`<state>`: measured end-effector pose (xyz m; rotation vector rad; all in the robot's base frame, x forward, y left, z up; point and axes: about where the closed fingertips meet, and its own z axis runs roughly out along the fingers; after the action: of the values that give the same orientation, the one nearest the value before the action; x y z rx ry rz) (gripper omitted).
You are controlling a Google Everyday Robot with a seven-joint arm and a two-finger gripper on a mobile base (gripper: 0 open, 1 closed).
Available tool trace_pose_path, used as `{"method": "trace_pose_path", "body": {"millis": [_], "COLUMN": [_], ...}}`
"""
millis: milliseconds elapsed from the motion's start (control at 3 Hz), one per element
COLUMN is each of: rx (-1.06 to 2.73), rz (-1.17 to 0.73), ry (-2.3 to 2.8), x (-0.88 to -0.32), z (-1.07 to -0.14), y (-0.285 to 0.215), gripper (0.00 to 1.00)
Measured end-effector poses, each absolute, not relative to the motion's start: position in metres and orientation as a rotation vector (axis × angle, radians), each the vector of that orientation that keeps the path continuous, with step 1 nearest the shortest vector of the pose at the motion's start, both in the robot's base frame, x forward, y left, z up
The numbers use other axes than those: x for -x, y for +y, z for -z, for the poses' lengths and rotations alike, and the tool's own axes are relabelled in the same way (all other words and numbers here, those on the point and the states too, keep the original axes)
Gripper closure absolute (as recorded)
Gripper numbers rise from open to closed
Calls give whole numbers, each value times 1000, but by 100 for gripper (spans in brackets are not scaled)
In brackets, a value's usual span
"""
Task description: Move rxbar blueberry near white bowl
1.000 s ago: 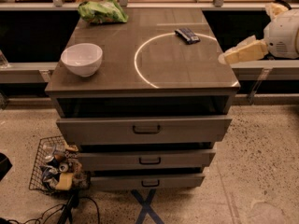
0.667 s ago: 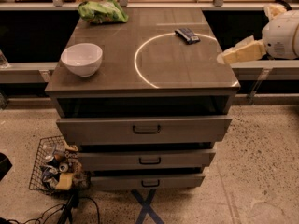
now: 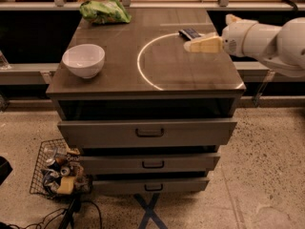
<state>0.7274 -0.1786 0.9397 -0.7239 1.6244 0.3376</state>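
Observation:
The rxbar blueberry [image 3: 190, 33] is a small dark bar lying on the countertop at the far right, just inside a pale circular arc. The white bowl [image 3: 84, 60] stands on the left side of the counter near its front edge. My gripper [image 3: 189, 46] reaches in from the right, its pale fingers pointing left, just in front of the bar and slightly above the counter. It holds nothing that I can see.
A green snack bag [image 3: 104, 11] lies at the counter's far left corner. The counter [image 3: 143, 85] tops a cabinet with three drawers slightly pulled out. A wire basket of items [image 3: 55, 171] and cables sit on the floor at lower left.
My gripper has moved left, in over the counter's right edge, and now sits close to the bar. The bar, bowl and bag have not moved.

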Motion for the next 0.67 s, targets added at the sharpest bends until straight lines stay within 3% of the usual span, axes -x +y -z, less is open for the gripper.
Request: {"method": "trace_pose_path", "body": {"millis": [667], "rx": [646], "rz": [-460], "ry": [1580], "x": [-811], "z": [-902], "y": [-146], "gripper": [0]}}
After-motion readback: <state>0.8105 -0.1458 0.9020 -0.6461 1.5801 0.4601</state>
